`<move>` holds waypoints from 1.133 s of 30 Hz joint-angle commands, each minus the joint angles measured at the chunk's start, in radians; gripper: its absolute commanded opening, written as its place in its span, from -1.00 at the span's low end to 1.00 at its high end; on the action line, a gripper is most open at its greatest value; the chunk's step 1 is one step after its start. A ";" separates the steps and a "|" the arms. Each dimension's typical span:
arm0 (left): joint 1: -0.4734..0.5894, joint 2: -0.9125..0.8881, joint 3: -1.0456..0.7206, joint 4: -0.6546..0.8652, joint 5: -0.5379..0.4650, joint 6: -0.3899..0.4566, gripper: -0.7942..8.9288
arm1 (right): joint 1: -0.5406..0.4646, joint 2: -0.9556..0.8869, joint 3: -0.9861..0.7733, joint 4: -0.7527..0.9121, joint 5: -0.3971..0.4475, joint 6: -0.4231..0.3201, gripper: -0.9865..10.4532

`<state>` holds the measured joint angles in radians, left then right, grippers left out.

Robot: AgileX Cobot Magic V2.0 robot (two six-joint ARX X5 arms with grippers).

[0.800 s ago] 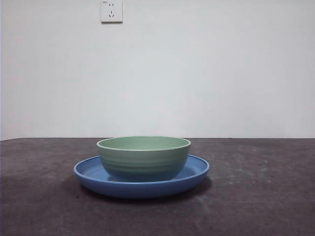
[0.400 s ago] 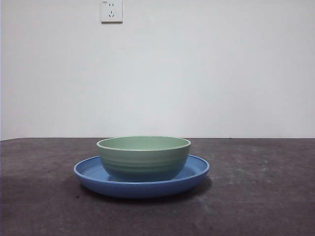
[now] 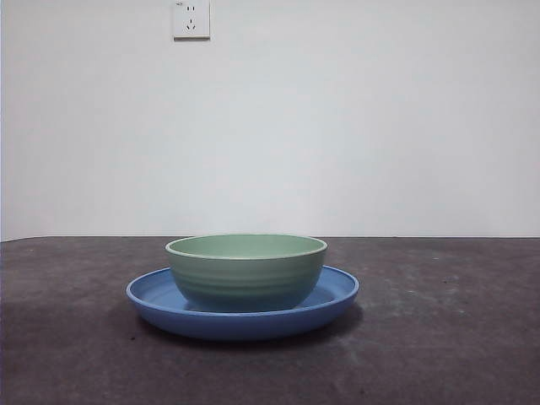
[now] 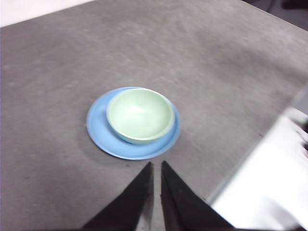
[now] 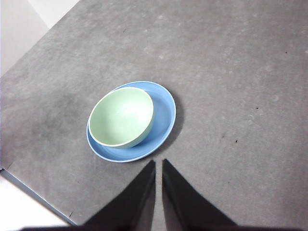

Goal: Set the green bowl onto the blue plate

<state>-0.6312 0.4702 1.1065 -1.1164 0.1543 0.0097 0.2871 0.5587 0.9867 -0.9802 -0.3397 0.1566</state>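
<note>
The pale mint-green bowl (image 3: 246, 270) sits upright inside the blue plate (image 3: 333, 297) on the dark grey table, a little off the plate's centre. Both also show in the left wrist view, the bowl (image 4: 139, 114) on the plate (image 4: 98, 132), and in the right wrist view, the bowl (image 5: 121, 117) on the plate (image 5: 164, 115). My left gripper (image 4: 156, 168) is shut and empty, high above the table and apart from the dishes. My right gripper (image 5: 159, 166) is shut and empty, also high and apart. Neither arm shows in the front view.
A white wall with a socket (image 3: 191, 18) stands behind the table. The table's edge (image 4: 250, 149) runs close to the plate in the left wrist view, and another edge (image 5: 33, 192) shows in the right wrist view.
</note>
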 commanded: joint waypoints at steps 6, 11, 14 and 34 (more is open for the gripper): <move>0.296 -0.058 -0.401 0.602 0.022 -0.007 -0.79 | 0.005 0.006 0.018 0.012 0.000 -0.008 -0.79; 0.418 -0.163 -0.726 1.013 0.014 -0.006 -0.79 | 0.005 0.006 0.018 0.012 0.000 -0.008 -0.79; 0.464 -0.234 -0.882 1.138 -0.029 -0.007 -0.79 | 0.005 0.006 0.018 0.012 0.000 -0.008 -0.79; 0.612 -0.441 -1.095 0.986 -0.124 -0.055 -0.79 | 0.005 0.007 0.018 0.012 0.000 -0.008 -0.79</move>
<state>-0.0196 0.0303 0.0326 -0.1265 0.0345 -0.0414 0.2871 0.5587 0.9867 -0.9794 -0.3397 0.1570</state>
